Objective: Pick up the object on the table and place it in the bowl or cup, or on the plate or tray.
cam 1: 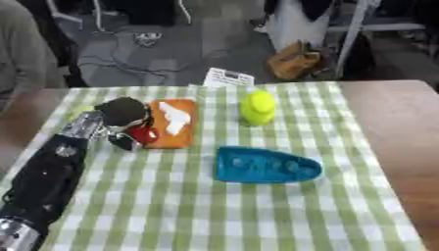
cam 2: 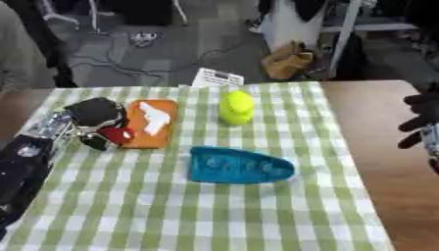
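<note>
My left hand [cam 1: 123, 112] reaches in from the lower left, its fingers near a small red object [cam 1: 144, 134]. The object lies at the left edge of an orange tray [cam 1: 182, 137], on the cloth. A white object [cam 1: 174, 120] lies on that tray. A yellow-green rounded thing [cam 1: 258, 107] stands upright behind the middle of the cloth. A blue boat-shaped dish [cam 1: 264, 165] lies in the centre. My right hand [cam 2: 422, 120] shows only in the right eye view, at the right edge over the bare wood, fingers relaxed and holding nothing.
A green-and-white checked cloth [cam 1: 214, 215] covers most of the wooden table [cam 1: 394, 117]. A white card [cam 1: 228, 77] sits at the far edge. A brown bag [cam 1: 296, 60] and cables lie on the floor beyond.
</note>
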`<action>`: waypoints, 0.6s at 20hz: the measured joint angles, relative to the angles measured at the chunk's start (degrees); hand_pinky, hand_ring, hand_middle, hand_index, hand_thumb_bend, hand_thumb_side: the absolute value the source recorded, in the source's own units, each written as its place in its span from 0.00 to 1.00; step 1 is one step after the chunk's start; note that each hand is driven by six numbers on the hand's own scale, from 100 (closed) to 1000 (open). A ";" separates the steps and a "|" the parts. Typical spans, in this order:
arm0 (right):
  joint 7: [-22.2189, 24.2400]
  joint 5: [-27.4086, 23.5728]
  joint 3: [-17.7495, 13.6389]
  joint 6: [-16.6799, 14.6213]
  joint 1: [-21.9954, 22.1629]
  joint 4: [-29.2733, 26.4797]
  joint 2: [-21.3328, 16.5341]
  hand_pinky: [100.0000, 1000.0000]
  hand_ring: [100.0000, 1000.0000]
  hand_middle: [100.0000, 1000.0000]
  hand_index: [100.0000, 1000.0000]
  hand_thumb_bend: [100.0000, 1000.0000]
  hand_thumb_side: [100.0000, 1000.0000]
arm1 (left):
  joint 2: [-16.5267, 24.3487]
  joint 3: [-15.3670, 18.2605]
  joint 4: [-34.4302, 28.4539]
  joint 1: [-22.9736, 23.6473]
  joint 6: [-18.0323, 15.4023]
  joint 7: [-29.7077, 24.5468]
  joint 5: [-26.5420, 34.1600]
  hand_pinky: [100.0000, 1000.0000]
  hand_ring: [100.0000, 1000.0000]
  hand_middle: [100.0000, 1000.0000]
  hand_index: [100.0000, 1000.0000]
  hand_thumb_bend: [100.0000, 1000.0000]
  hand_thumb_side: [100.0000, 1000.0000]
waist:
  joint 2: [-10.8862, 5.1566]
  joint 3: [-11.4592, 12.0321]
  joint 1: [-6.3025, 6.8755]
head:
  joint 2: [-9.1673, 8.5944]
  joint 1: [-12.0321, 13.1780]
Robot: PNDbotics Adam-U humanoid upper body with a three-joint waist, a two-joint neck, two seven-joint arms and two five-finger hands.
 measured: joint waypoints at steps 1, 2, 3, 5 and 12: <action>0.02 -0.07 0.00 -0.02 0.00 0.00 0.01 0.43 0.55 0.70 0.66 0.00 0.68 | -0.31 0.75 1.37 -0.22 1.63 2.74 -0.24 0.53 0.31 0.24 0.39 0.13 0.00 | 0.00 -0.10 0.00 | -0.15 0.08; 0.07 -0.10 0.01 -0.07 -0.02 0.00 0.01 0.43 0.55 0.70 0.66 0.00 0.68 | -0.50 1.53 2.67 -0.48 3.28 5.56 -0.09 0.53 0.31 0.24 0.39 0.13 0.00 | 0.00 -0.24 0.00 | -0.26 0.18; 0.10 -0.12 0.02 -0.08 -0.02 0.00 0.01 0.43 0.55 0.70 0.66 0.00 0.68 | -0.62 2.06 3.81 -0.76 4.59 7.92 0.24 0.53 0.31 0.24 0.39 0.13 0.00 | 0.00 -0.33 0.00 | -0.40 0.25; 0.13 -0.14 0.04 -0.09 -0.04 0.00 0.02 0.43 0.55 0.70 0.66 0.00 0.68 | -0.85 2.69 5.65 -1.13 6.54 11.66 1.25 0.52 0.28 0.24 0.40 0.03 0.00 | 0.00 -0.42 0.00 | -0.66 0.40; 0.31 -0.21 0.34 -0.02 -0.27 0.00 0.04 0.43 0.55 0.70 0.66 0.00 0.68 | -0.85 3.53 9.12 -1.94 9.12 17.24 6.14 0.55 0.34 0.36 0.52 0.08 0.00 | 0.00 -0.92 0.00 | -1.16 0.66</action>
